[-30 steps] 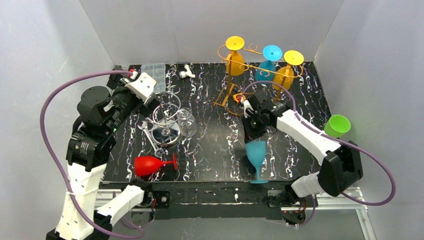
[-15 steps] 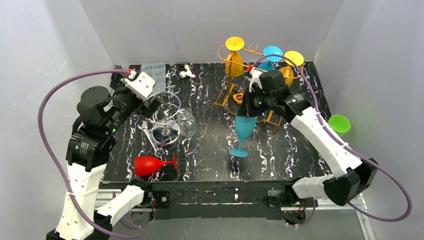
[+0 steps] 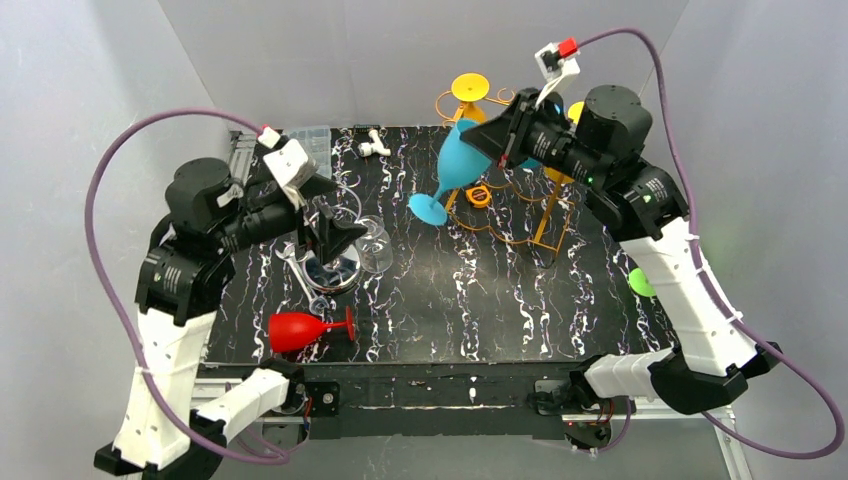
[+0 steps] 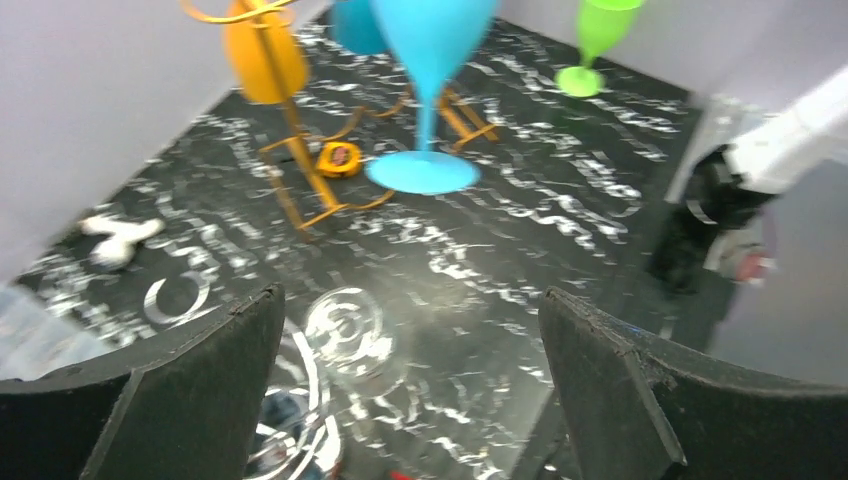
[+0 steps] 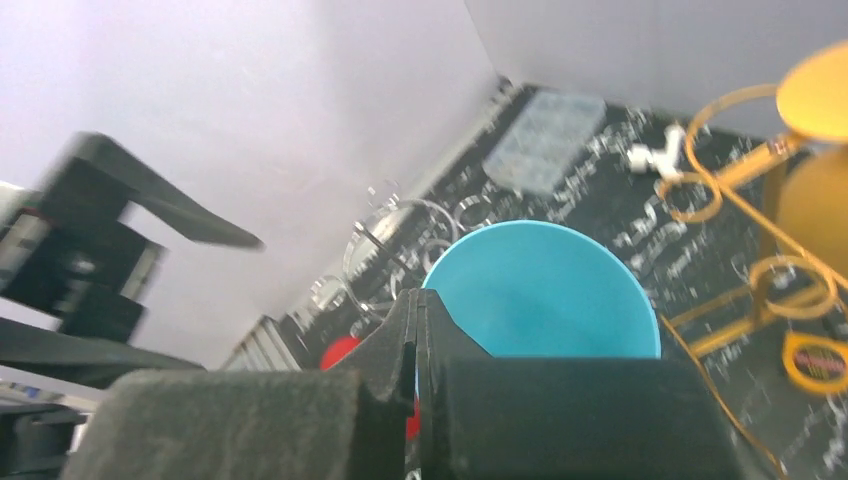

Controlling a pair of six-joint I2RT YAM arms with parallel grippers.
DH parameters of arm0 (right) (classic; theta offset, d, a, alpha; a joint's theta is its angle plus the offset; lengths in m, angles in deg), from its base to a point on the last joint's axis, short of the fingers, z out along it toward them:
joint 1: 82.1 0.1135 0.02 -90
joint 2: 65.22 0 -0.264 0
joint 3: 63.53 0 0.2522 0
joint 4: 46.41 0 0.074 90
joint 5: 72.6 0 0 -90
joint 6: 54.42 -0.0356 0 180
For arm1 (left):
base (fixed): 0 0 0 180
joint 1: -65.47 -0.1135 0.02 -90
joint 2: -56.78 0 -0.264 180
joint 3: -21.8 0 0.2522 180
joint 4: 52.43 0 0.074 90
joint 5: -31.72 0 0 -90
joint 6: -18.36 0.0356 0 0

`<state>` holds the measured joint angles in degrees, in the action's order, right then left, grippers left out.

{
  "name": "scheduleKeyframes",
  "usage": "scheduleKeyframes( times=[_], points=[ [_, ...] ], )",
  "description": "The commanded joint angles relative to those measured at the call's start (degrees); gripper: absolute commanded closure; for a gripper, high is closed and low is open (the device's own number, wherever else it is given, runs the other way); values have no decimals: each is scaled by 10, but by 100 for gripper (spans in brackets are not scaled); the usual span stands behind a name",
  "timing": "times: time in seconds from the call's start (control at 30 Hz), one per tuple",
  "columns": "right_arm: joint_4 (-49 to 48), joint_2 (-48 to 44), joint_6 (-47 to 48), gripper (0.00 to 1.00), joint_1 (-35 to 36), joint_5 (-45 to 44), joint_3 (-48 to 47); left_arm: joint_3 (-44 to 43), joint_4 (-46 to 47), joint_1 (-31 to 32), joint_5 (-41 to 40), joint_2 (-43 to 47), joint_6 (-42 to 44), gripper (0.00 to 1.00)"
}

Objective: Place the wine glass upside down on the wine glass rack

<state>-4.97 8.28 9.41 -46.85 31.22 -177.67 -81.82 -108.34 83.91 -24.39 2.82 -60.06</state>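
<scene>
Nearest you, a red glass (image 3: 300, 328) lies on its side at the table's (image 3: 440, 300) near left edge, out of the way. Just past it your left claw (image 3: 330, 212) hangs with its fingers wide apart over the clear glasses (image 3: 352, 235), gripping nothing. It is the farther arm from the job. On the right a green glass (image 4: 598, 30) stands near the table edge, mostly hidden behind the right arm in the overhead view.

Your right claw (image 3: 492, 140) is pinched together on the rim of the blue glass (image 3: 455, 160) and holds it high over the far middle of the table. The glass reaches out left and near from the claw. Its long axis runs from the bowl at the fingers down to the foot, so the foot points downward and it is not yet inverted.

The rack (image 3: 549, 210) stands just right of and behind the glass, at the far right. A yellow glass (image 3: 470, 87) already hangs at its left end, close to the bowl you hold. You likely need to bring the open left claw to the glass's foot end, to take it over from the right claw. There is open room left and near of the rack; the walls close in behind and to the right.
</scene>
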Motion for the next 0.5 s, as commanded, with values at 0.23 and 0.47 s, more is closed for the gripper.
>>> scheduleKeyframes(
  times=[0.23,0.47],
  points=[
    [-106,47,-47,99,34,-4,-110,-73,-5,62,135,-122,-65,2],
    [-98,60,-13,99,39,-32,-165,-97,1,74,0,-151,-164,2]
  ],
)
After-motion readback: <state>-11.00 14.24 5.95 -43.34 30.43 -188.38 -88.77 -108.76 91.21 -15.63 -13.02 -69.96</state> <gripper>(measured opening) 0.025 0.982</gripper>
